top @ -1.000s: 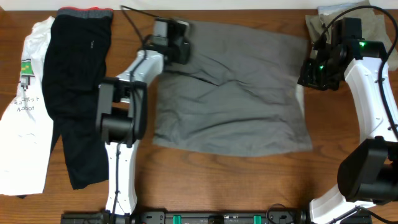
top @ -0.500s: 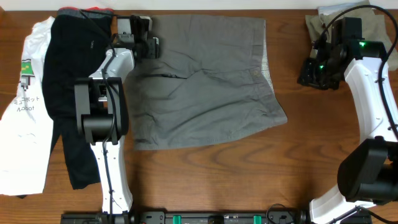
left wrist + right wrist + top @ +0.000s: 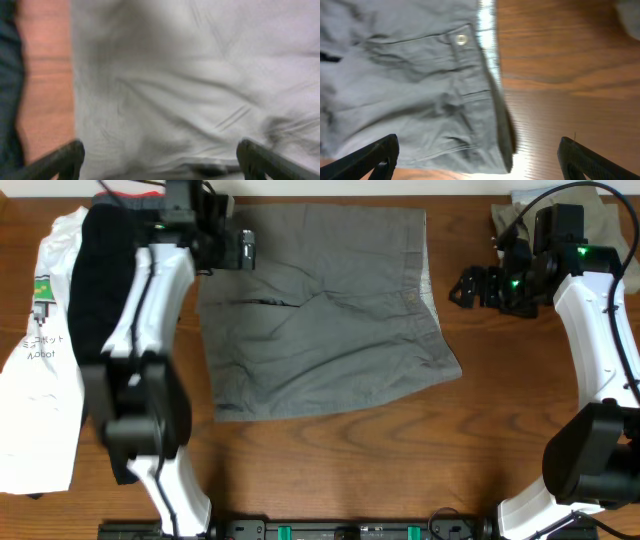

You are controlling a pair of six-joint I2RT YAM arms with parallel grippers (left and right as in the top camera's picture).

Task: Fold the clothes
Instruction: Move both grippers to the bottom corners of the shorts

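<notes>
**Position.** Grey shorts [image 3: 320,310] lie flat on the counter [image 3: 350,470], centre to far side. The far edge sits close to the counter's back edge. Black trousers [image 3: 85,300] and white T-shirt [image 3: 40,380] lie at left. Khaki shorts [image 3: 610,220] are bunched at the far right corner.

**Jaws.** Left jaws are spread wide over the shorts' far-left corner, with cloth below them and nothing pinched. Right jaws are also spread wide, just beside the shorts' right edge, holding nothing.

**Orientation.** The outline is nearly square, with the long axis, if any, running left to right. The near edge slants, rising toward the right. A pale strip and a buttoned pocket lie along the right edge, so the waistband is probably on that side. The wrist view is blurred, so I would not swear to it.

**Step in hand (judgement).** The next fold of the grey shorts is due.
1. Take 2 corners on 1 edge, 1 per arm.
2. Pinch every layer at each corner.
3. Lift low and carry both corners across together.
4. Lay that edge square on the opposite edge.
5. Flatten the diagonal creases mid-cloth first, or they will lock into the fold.
</notes>
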